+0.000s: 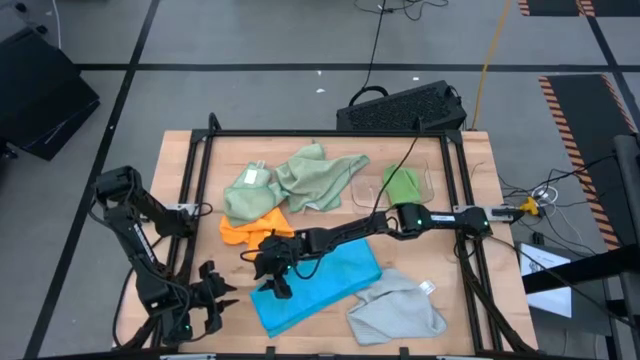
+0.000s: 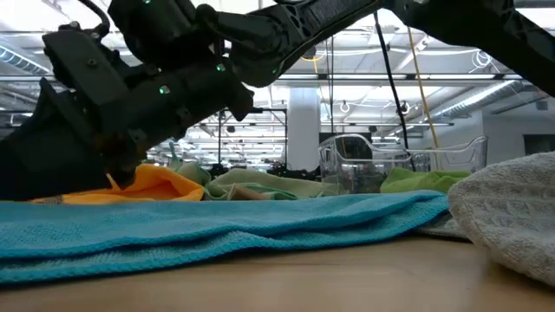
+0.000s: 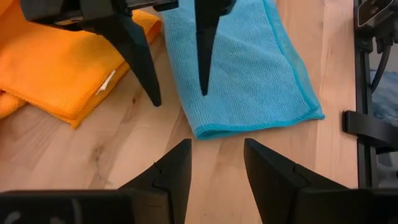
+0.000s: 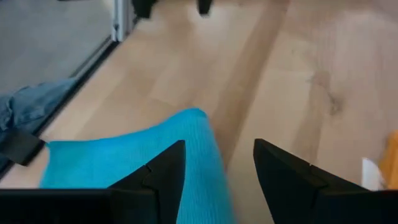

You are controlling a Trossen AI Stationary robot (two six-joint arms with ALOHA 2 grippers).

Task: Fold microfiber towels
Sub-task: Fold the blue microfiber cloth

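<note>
Two tools, fingers apart, empty: right tool [image 1: 277,284] over blue towel [image 1: 330,280]; left tool [image 1: 215,298] beside it. White tag [image 3: 106,81] on orange towel [image 3: 56,56], unreadable.

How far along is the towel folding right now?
Done: nothing looks finished. In hand: the blue towel lies flattened, the open right pincer over its corner, the left pincer open nearby. Left: orange towel, sage towels, grey towel, all crumpled.

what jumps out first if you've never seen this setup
The bright blue towel lies spread at the table's front middle, with the right hand open just over its left end. Behind it sits the orange towel, and the left hand waits open near the front left corner.
</note>
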